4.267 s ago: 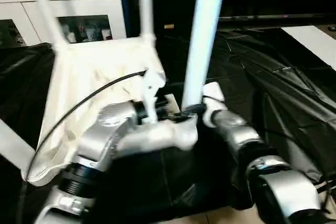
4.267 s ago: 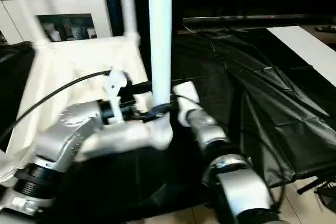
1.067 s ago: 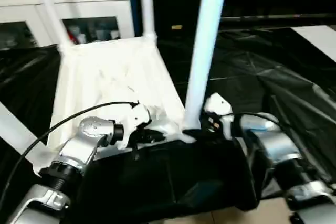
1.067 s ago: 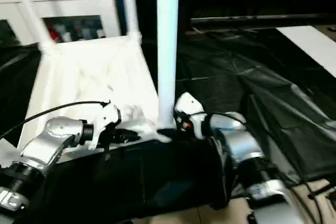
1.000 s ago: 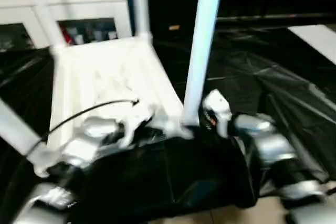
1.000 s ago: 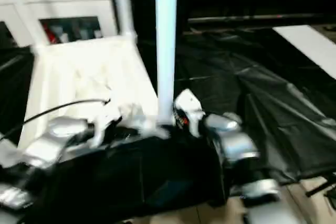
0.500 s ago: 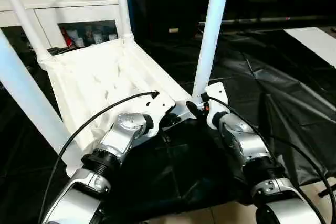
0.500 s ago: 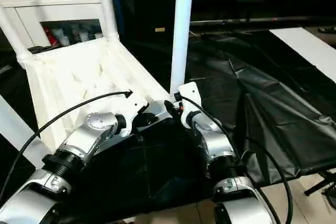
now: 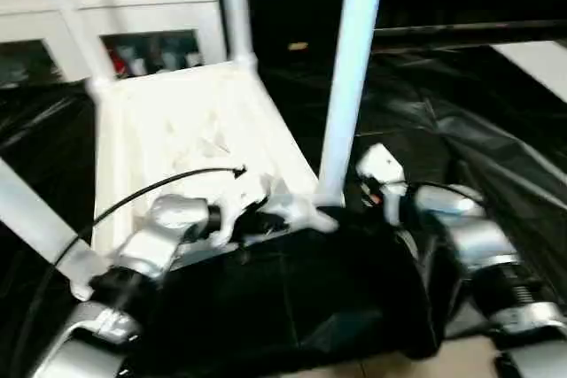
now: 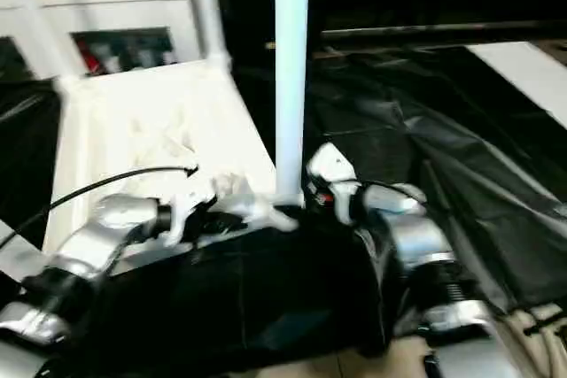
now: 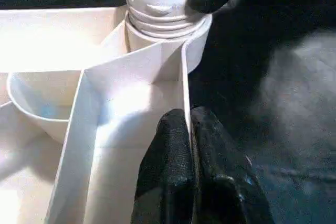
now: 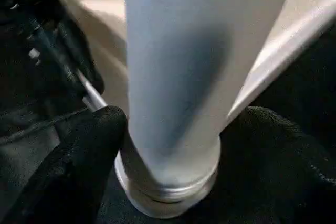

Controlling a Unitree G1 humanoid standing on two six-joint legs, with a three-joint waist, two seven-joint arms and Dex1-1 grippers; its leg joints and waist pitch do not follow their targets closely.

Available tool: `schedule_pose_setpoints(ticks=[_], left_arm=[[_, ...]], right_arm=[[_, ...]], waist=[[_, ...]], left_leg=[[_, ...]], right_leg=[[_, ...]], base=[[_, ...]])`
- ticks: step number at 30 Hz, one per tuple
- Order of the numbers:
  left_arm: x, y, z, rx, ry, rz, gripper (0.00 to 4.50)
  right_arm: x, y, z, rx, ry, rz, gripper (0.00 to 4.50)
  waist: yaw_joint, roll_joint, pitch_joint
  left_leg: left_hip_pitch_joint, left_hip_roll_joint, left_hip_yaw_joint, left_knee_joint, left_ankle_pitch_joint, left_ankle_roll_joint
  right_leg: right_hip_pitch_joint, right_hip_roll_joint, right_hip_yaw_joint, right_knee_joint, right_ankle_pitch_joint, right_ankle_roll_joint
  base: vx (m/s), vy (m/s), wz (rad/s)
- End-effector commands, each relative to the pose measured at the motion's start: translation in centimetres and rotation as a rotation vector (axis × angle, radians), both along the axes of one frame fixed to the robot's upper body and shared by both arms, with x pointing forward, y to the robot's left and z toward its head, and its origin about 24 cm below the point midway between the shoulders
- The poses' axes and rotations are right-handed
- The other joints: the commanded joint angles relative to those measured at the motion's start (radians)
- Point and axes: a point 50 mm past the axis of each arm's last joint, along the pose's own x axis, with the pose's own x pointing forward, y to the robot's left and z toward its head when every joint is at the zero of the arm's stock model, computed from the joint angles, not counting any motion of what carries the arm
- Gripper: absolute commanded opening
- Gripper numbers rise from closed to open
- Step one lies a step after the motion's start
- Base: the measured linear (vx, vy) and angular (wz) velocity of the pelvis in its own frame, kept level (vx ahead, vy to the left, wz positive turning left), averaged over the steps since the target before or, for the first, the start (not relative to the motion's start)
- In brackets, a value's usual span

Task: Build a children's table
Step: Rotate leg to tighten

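Note:
The children's table lies upside down on a black sheet, its white ribbed tabletop (image 9: 177, 139) facing up. Legs stand up from its corners. The near right leg (image 9: 350, 86) rises from its corner socket (image 11: 195, 43). My left gripper (image 11: 189, 121) is shut on the tabletop's thin edge wall, just beside that socket. My right gripper (image 12: 173, 129) is open around the base of the same leg (image 12: 173, 66), one black finger (image 12: 94, 150) on each side and close to it. Another leg (image 9: 232, 6) stands at the far right corner.
A white cabinet (image 9: 133, 24) with glass doors stands behind the table. The crumpled black sheet (image 9: 461, 130) spreads to the right, with a dark rail (image 9: 461, 33) across the back. A black cable (image 9: 133, 205) loops over my left forearm.
The head camera has shifted. My right gripper's fingers stand wider apart around the leg's base. The left gripper keeps its pinch on the tabletop's edge.

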Motion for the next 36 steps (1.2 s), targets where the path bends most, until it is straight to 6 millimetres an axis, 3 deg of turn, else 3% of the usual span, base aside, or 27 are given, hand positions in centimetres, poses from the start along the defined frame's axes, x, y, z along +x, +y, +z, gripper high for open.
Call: schedule_pose_setpoints(ticks=[1,2,6,7,8,10,12,15,21,24,26,28,29,30,31,32,33,34,35,36], left_arm=[[-0.4,-0.1,-0.2,-0.021,0.018,-0.027,0.00],[-0.4,0.1,-0.1,-0.023,0.020,-0.030,0.00],[-0.4,0.3,0.0,-0.023,0.021,-0.034,0.00],[-0.4,0.4,0.0,-0.024,0.021,-0.032,0.00],[-0.4,0.5,0.0,-0.027,0.022,-0.033,0.00],[-0.4,0.5,0.0,-0.027,0.023,-0.034,0.00],[-0.5,0.5,0.0,-0.028,0.026,-0.035,0.00],[-0.6,0.6,0.0,-0.027,0.032,-0.035,0.00],[-0.5,0.7,-0.5,-0.009,0.036,0.008,0.00],[0.1,0.5,-0.8,0.006,0.023,0.077,0.00],[1.4,-0.9,-0.9,0.004,0.002,0.214,0.00],[1.7,-1.3,-0.9,0.012,-0.003,0.248,0.00],[1.8,-1.5,-0.9,0.013,-0.005,0.264,0.00],[2.1,-1.8,-0.9,0.016,-0.009,0.291,0.00],[2.7,-2.5,-0.9,0.010,-0.012,0.365,0.00],[3.1,-3.3,-0.8,0.008,-0.017,0.425,0.00],[3.5,-4.0,-0.7,0.007,-0.030,0.471,0.00],[3.6,-4.5,-0.7,0.008,-0.035,0.478,0.00],[3.6,-5.0,-0.5,0.009,-0.050,0.467,0.00],[3.6,-5.0,-0.5,0.009,-0.050,0.467,0.00]], right_arm=[[-0.3,0.3,-0.1,-0.013,0.001,0.045,3.92],[-0.4,0.4,-0.1,-0.015,0.003,0.054,3.92],[-0.3,0.8,-0.2,-0.002,0.004,0.069,3.75],[-0.3,1.0,-0.2,0.009,0.009,0.072,3.75],[-0.3,1.3,-0.3,0.019,0.020,0.080,3.47],[-0.3,1.3,-0.3,0.021,0.026,0.083,3.36],[-0.3,1.5,-0.5,0.022,0.031,0.089,3.27],[-0.3,1.6,-0.6,0.034,0.044,0.091,2.93],[-0.7,1.8,-1.7,0.052,0.083,0.042,2.64],[-0.5,2.1,-2.5,0.056,0.085,-0.054,2.63],[-0.1,3.4,-4.3,0.085,0.128,-0.280,2.63],[0.0,3.7,-4.6,0.092,0.140,-0.334,2.62],[0.1,3.9,-4.7,0.096,0.147,-0.358,2.62],[0.3,4.1,-4.9,0.103,0.159,-0.399,2.62],[0.6,4.7,-5.2,0.117,0.188,-0.504,2.62],[1.1,5.5,-5.3,0.114,0.199,-0.589,2.62],[1.3,6.0,-5.4,0.108,0.204,-0.643,2.62],[1.4,6.7,-5.3,0.113,0.197,-0.634,2.62],[1.4,7.4,-4.8,0.122,0.168,-0.593,2.62],[1.4,7.4,-4.8,0.122,0.168,-0.593,2.62]], waist=[[-0.001,-0.029,-0.073],[0.003,-0.024,-0.075],[0.008,-0.026,-0.076],[0.009,-0.024,-0.075],[0.009,-0.025,-0.074],[0.010,-0.022,-0.068],[0.009,-0.022,-0.067],[0.008,-0.022,-0.068],[0.008,-0.018,-0.072],[0.004,-0.017,-0.066],[-0.007,-0.018,-0.061],[-0.021,-0.017,-0.051],[-0.024,-0.019,-0.050],[-0.025,-0.011,-0.048],[-0.031,-0.008,-0.045],[-0.036,-0.002,-0.042],[-0.046,-0.002,-0.041],[-0.055,0.008,-0.037],[-0.059,0.022,-0.039],[-0.062,0.023,-0.037]], left_leg=[[0.025,0.078,-0.036,-0.067,-0.230,0.041],[0.024,0.078,-0.036,-0.063,-0.204,0.051],[0.016,0.078,-0.035,-0.057,-0.173,0.068],[0.017,0.078,-0.035,-0.057,-0.189,0.063],[0.016,0.079,-0.036,-0.058,-0.200,0.059],[0.021,0.081,-0.038,-0.063,-0.265,0.027],[0.023,0.082,-0.040,-0.067,-0.296,0.006],[0.024,0.082,-0.041,-0.069,-0.312,-0.009],[0.020,0.079,-0.038,-0.064,-0.276,0.004],[0.023,0.078,-0.040,-0.067,-0.308,-0.008],[0.025,0.076,-0.042,-0.071,-0.357,-0.033],[0.040,0.073,-0.052,-0.075,-0.457,-0.072],[0.044,0.071,-0.062,-0.072,-0.500,-0.076],[0.050,0.071,-0.063,-0.071,-0.514,-0.079],[0.066,0.068,-0.065,-0.067,-0.568,-0.089],[0.072,0.066,-0.066,-0.067,-0.600,-0.096],[0.080,0.065,-0.074,-0.070,-0.656,-0.114],[0.084,0.068,-0.083,-0.082,-0.734,-0.130],[0.078,0.077,-0.086,-0.105,-0.811,-0.145],[0.066,0.082,-0.085,-0.124,-0.849,-0.149]], right_leg=[[0.023,-0.071,0.047,-0.056,-0.173,-0.240],[0.024,-0.074,0.046,-0.052,-0.149,-0.250],[0.023,-0.072,0.045,-0.049,-0.142,-0.249],[0.020,-0.072,0.045,-0.051,-0.172,-0.244],[0.019,-0.072,0.045,-0.052,-0.191,-0.241],[0.014,-0.072,0.046,-0.060,-0.281,-0.222],[0.011,-0.072,0.048,-0.062,-0.313,-0.210],[0.011,-0.073,0.049,-0.062,-0.311,-0.202],[0.013,-0.071,0.049,-0.055,-0.236,-0.218],[0.009,-0.071,0.049,-0.064,-0.295,-0.212],[0.007,-0.073,0.050,-0.073,-0.383,-0.191],[-0.001,-0.076,0.045,-0.087,-0.528,-0.160],[-0.001,-0.088,0.042,-0.105,-0.657,-0.107],[-0.008,-0.087,0.043,-0.110,-0.680,-0.095],[-0.020,-0.080,0.036,-0.122,-0.716,-0.079],[-0.025,-0.075,0.031,-0.125,-0.726,-0.076],[-0.023,-0.068,0.014,-0.131,-0.724,-0.067],[-0.015,-0.057,-0.007,-0.132,-0.695,-0.055],[0.002,-0.048,-0.018,-0.119,-0.624,-0.051],[0.013,-0.038,-0.022,-0.106,-0.577,-0.056]], base=[[0.000,0.000,0.00],[0.000,0.000,0.00],[0.000,0.000,0.00],[0.000,0.000,0.00],[0.000,0.000,0.00],[0.000,0.000,0.00],[0.000,0.000,0.00],[0.000,0.000,0.00],[0.000,0.000,0.00],[0.000,0.000,0.00],[0.000,0.000,0.00],[0.000,0.000,0.00],[0.000,0.000,0.00],[-0.057,0.008,-0.03],[-0.056,0.005,0.03],[-0.056,0.005,0.03],[-0.056,0.018,0.01],[-0.061,0.046,-0.04],[-0.061,0.046,-0.04],[-0.044,0.059,-0.05]])
